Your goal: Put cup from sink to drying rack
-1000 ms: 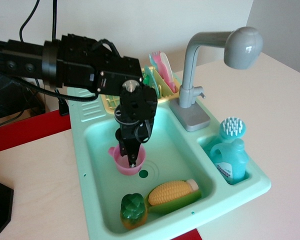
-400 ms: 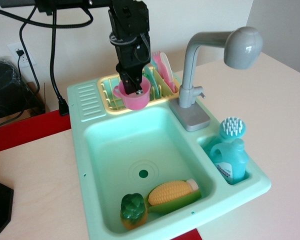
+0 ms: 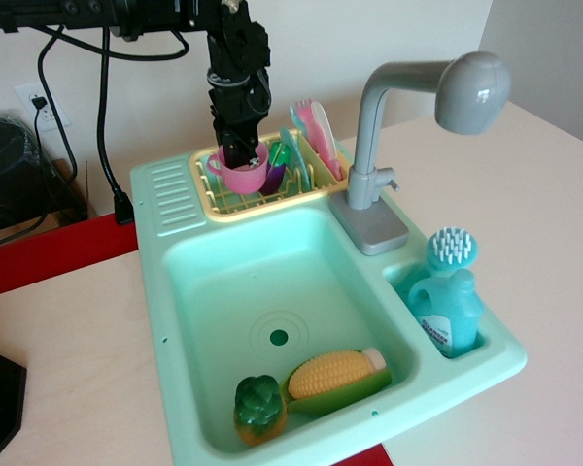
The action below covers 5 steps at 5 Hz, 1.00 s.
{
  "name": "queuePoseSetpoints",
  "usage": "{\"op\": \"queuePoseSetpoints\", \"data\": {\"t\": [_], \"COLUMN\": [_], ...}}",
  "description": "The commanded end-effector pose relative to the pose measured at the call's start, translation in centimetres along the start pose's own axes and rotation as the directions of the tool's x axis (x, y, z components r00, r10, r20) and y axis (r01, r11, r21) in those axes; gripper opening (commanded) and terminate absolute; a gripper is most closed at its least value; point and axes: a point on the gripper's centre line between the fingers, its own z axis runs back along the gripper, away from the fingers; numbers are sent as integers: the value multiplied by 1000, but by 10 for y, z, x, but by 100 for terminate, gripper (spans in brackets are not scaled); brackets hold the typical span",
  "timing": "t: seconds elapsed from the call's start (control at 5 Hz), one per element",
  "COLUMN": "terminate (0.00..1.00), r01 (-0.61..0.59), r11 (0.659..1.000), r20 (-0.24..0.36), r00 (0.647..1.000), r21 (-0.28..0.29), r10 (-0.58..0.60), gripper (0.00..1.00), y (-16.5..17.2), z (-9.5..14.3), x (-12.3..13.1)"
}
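The hand hangs straight down with its fingers clamped on the rim of the cup, which sits upright over the slats of the drying rack (whether it rests on them cannot be told). Just right of the hand, pink utensils stand in the rack. Well below the hand, in the sink basin, lie a corn and a pineapple.
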Motion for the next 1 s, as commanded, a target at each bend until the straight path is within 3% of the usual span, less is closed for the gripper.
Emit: {"op": "queuePoseSetpoints", "data": {"t": [0.0,0.4,0.6,0.8], "terminate": [0,0,0,100], "r01": [-11,-49,-59,-43], "r11": [1000,998,998,999], "r20": [34,23,32,41], "r00": [999,999,998,998], "r21": [7,-26,-29,-28], "r10": [11,49,60,44], "gripper": [0,0,100,100], "y": [12,7,5,1], "z": [1,-8,-8,-3], "x": [9,14,11,6]}}
